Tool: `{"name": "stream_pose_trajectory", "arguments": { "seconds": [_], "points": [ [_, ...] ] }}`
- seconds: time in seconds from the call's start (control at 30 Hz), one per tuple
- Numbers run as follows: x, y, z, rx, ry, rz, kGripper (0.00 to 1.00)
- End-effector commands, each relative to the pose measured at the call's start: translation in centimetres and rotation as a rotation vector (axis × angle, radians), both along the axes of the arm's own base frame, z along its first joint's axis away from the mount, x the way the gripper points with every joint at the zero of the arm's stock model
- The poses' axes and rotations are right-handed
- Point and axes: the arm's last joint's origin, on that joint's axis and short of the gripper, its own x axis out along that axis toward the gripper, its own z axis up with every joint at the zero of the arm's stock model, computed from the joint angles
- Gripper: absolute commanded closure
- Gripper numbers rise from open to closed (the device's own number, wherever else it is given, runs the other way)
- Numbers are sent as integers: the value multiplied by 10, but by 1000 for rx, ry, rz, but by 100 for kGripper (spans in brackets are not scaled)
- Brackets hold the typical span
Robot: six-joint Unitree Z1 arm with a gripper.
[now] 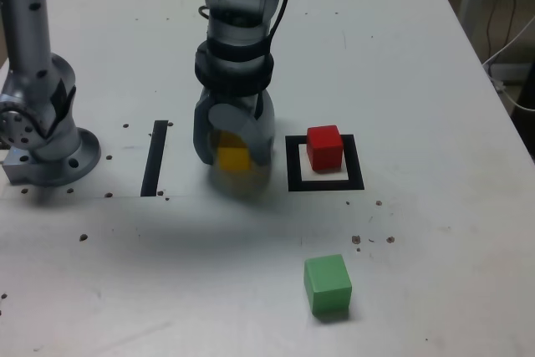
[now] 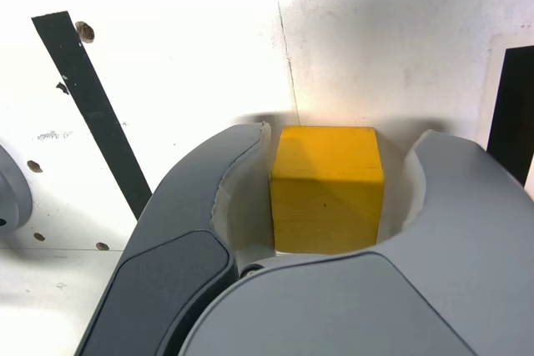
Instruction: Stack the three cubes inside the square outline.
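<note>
The yellow cube (image 2: 327, 185) rests on the white table, between the two grey jaws of my gripper (image 1: 234, 155), which points straight down and is open around it. The jaws stand at the cube's two sides in the wrist view. To the exterior view's right, the red cube (image 1: 324, 147) sits inside the square outline (image 1: 294, 165), toward its far side. Part of the outline's black tape (image 2: 511, 114) shows in the wrist view beside the gripper. The green cube (image 1: 327, 285) lies alone nearer the table's front edge, apart from the others.
A straight black tape strip (image 1: 155, 158) lies to the exterior view's left of the gripper. The arm's grey base (image 1: 42, 144) stands at the far left. Small dark specks dot the white table (image 1: 435, 232).
</note>
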Motion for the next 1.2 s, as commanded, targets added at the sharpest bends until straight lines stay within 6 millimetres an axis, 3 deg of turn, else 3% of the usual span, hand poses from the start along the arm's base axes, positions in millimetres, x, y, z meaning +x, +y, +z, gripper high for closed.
{"name": "stream_pose_trajectory", "arguments": {
  "seconds": [0.0,0.07,0.17,0.43,0.6,0.83,1.17],
  "points": [
    [1,0,0,7,-3,-2,68],
    [2,0,2,11,-14,-3,78],
    [3,0,5,13,-23,-4,84],
    [1,1,16,23,-8,-4,91],
    [7,0,36,25,-11,-4,92],
    [38,-2,79,11,-79,11,92],
    [80,-8,83,-2,-129,103,92]
  ]
}}
